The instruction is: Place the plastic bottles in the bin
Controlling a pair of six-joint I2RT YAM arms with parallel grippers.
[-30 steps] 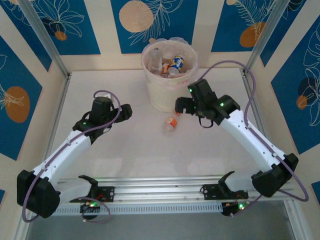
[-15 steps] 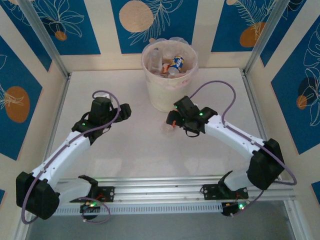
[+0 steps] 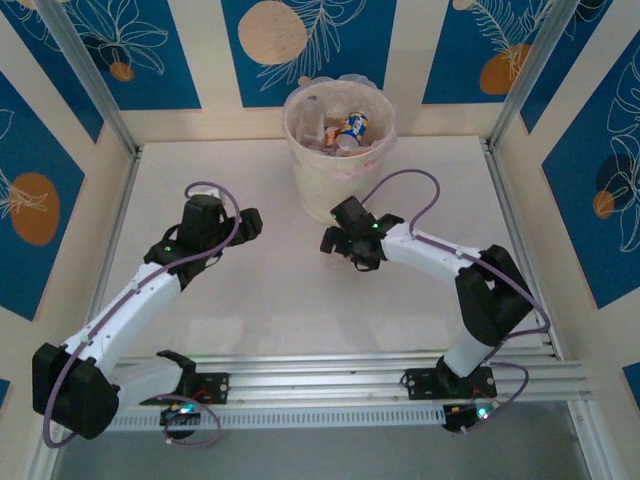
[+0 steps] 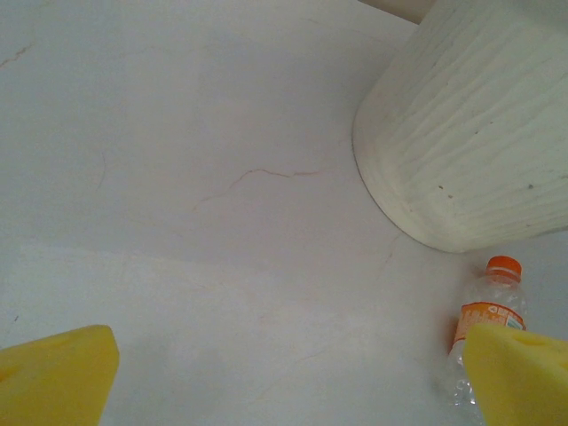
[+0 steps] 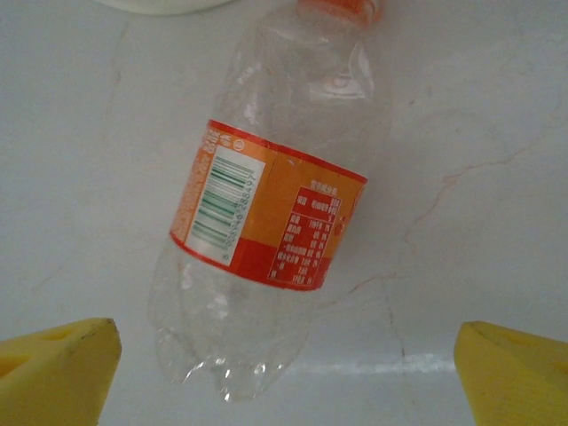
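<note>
Right hand (image 5: 284, 373) is hovering, spread wide, over the bottle (image 5: 302, 98).
Seemingly light and crushable, cap (image 5: 337, 7) pointing twelve o'clock; pinching across the label (image 5: 266, 217) looks safest.

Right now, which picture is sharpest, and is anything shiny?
Right wrist view: the bottle is sharpest, barcode clear, with a glare streak on the table. Left wrist view: the yellow fingers look blurry. Top external view: the bin's contents look fuzzy.

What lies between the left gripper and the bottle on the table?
Nothing but bare table. The left wrist view shows it from the left gripper out to the bottle, which lies by the bin.
</note>
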